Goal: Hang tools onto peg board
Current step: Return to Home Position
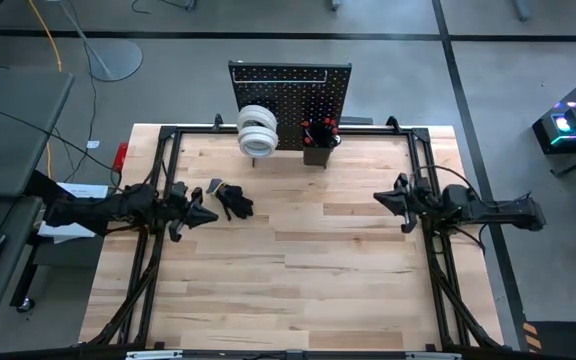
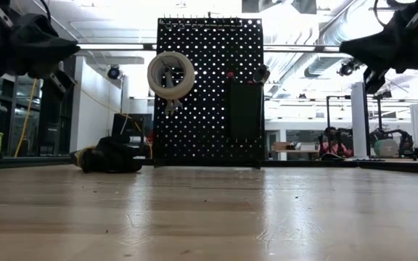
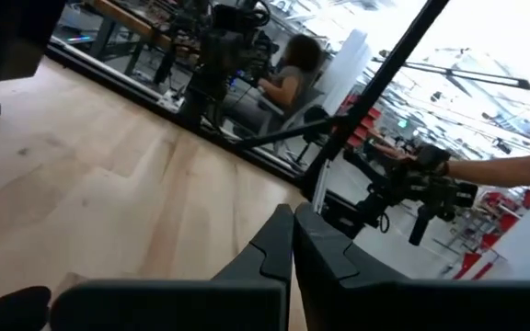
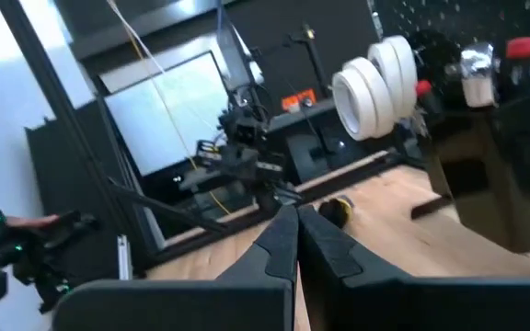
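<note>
My left gripper point(image 3: 293, 217), clenched on nothing, hovers near the table's point(image 1: 298, 290) left edge. My right gripper point(image 4: 295, 214), also shut and empty, is near the right edge. Just beside the left one a dark item point(image 1: 234, 204) lies unhung. At the back edge the peg board point(image 1: 288, 85) holds tape rolls point(image 1: 257, 131) and a filled bin point(image 1: 317, 152). Nearly done, I judge.

Tape rolls point(image 1: 257, 131) left of bin point(image 1: 317, 152) (both on peg board point(image 1: 288, 85)).

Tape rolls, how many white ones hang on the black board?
About 4. The white tape rolls hang together on the peg board, one in front of the other, beside the black bin. Another could hide behind.
</note>
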{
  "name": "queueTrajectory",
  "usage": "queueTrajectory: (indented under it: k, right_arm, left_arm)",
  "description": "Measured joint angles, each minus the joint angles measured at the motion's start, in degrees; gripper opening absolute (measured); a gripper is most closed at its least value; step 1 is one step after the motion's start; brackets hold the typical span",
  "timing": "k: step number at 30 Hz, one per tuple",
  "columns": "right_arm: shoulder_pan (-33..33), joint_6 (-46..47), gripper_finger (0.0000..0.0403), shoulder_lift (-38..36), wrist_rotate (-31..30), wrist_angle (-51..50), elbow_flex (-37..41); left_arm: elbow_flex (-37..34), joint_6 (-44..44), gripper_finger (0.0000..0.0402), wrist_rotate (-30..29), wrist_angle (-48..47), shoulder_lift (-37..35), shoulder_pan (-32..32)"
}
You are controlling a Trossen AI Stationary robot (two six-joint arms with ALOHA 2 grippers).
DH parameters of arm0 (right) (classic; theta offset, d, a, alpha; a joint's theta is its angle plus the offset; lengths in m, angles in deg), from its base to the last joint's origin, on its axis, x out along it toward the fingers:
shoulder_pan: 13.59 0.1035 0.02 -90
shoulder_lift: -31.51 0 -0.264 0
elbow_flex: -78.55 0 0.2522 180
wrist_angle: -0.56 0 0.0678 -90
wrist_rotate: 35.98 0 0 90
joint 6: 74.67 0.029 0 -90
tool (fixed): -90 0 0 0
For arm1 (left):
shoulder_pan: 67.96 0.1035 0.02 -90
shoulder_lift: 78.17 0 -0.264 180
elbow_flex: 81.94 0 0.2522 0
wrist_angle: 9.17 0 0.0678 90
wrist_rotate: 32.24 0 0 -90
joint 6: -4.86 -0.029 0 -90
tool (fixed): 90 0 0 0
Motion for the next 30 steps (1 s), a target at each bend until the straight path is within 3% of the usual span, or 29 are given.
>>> queueTrajectory:
  k: [30]
  right_arm:
    - [0.02,-0.04,0.0000,1.07,0.20,-6.30,0.02]
  left_arm:
    - [-0.04,0.01,0.0000,0.04,0.12,0.68,0.10]
